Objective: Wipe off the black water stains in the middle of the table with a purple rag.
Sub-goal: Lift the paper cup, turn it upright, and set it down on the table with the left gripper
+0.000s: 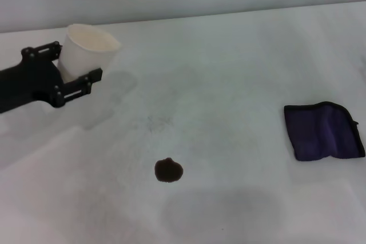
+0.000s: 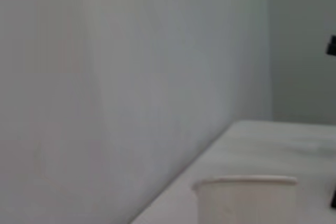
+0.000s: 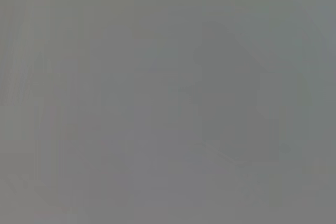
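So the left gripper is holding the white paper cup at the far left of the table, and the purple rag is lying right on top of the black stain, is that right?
Not quite. The left gripper does hold the white paper cup at the far left of the table, but the purple rag lies at the right edge, well apart from the black stain, which is uncovered. The head view shows this.

**Dark blot and purple rag on a white worktop**

A small dark brown-black blot (image 1: 168, 171) with uneven edges sits near the middle of the plain white worktop (image 1: 229, 84). Well apart, at the right edge, a dark purple rag (image 1: 323, 131) with black edging lies flat, folded.
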You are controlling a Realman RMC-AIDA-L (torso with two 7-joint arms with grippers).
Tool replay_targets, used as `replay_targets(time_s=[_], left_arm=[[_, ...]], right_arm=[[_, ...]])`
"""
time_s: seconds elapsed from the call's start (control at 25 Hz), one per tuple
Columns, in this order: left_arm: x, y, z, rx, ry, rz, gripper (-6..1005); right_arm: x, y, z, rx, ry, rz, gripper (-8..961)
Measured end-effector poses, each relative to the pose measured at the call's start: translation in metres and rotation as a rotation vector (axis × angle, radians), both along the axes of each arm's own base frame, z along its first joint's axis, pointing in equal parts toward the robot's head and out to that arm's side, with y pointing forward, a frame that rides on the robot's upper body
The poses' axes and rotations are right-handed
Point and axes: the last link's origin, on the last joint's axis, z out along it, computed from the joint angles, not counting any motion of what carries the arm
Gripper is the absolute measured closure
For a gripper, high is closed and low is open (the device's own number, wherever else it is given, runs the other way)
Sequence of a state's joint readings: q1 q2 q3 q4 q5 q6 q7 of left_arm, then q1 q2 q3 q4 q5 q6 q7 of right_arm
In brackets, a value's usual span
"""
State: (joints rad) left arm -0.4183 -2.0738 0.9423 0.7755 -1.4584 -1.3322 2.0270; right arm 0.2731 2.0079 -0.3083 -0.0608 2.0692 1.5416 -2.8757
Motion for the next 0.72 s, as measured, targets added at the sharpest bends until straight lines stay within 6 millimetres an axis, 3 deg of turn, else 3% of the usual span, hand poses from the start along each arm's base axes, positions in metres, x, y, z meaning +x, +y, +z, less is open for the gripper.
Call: replay_targets(time_s=[0.28, 0.52, 0.72], left_arm=[[-0.023, -0.018, -0.029, 0.069, -0.112, 0.048, 365], [-0.044, -0.046, -0.052, 0.178, -0.134, 0.063, 364], [-0.055, -0.058, -0.058, 0.208, -0.152, 0.126, 364]], right_arm=[[0.000, 0.003, 0.005, 0.004, -0.024, 0.003, 294], [-0.002, 0.004, 0.006, -0.016, -0.041, 0.023, 293], [-0.001, 0.000, 0.005, -0.021, -0.042, 0.024, 293]])
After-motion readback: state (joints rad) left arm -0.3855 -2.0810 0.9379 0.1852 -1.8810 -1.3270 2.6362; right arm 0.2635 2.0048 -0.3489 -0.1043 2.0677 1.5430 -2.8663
